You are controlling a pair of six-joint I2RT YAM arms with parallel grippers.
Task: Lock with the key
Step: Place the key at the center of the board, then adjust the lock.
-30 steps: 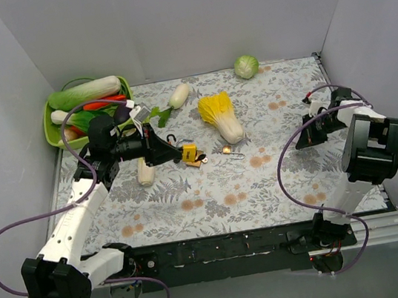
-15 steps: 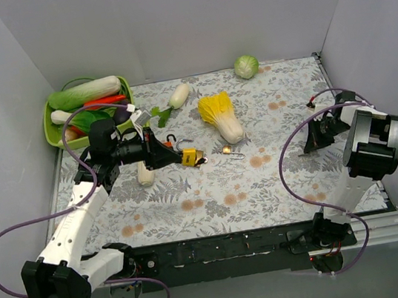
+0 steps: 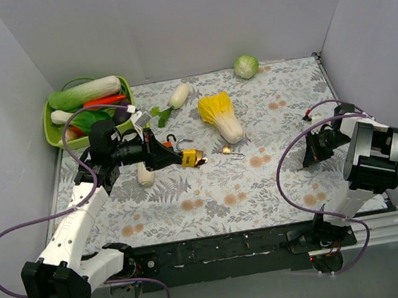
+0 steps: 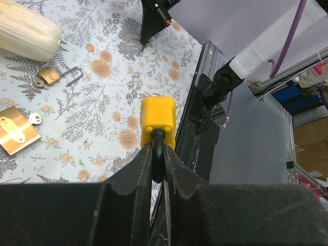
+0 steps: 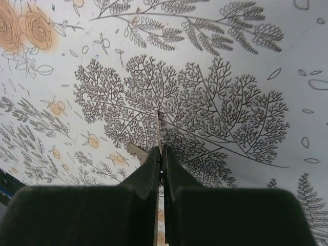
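Right gripper (image 3: pixel 311 155) has drawn back toward the lower right since a second ago.
From above, we see the left gripper (image 3: pixel 172 155) pinching the yellow padlock (image 3: pixel 189 155) left of centre. At the left wrist, our fingers clamp its shackle mid-frame. At the right wrist, fingers press together on a thin key (image 5: pixel 158 128).

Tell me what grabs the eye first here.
The yellow padlock stands out, pinched in the left gripper above the flowered mat. At the far left corner, a green basket brims with toy vegetables. The right gripper clamps a thin metal piece, probably the key.
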